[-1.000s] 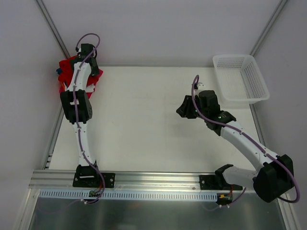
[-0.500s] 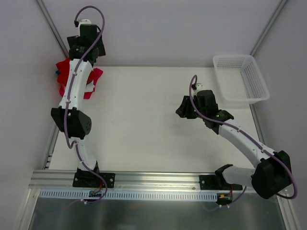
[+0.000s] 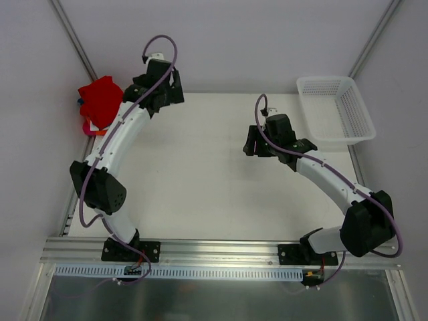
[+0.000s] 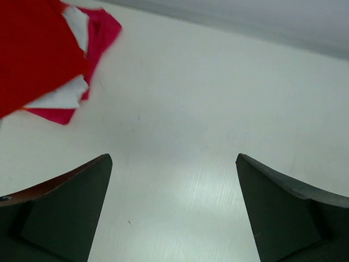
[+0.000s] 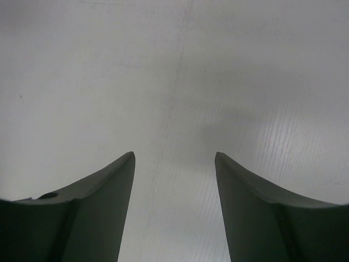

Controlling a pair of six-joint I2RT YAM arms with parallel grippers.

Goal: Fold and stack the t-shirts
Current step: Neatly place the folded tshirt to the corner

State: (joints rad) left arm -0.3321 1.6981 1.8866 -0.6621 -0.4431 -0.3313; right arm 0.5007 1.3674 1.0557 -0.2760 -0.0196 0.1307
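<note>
Fingers spread empty on my left gripper and right gripper; red shirt folded atop white tee, magenta tee.

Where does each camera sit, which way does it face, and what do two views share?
Top external: above and behind the bases, looking down on the table; both arms whole, t-shirts far left, basket far right.
Left wrist: on the left arm, facing table and t-shirts' corner past the open left gripper.
Right wrist: on the right arm, facing bare table past the right gripper.
Shared: top and left wrist show the t-shirts.
</note>
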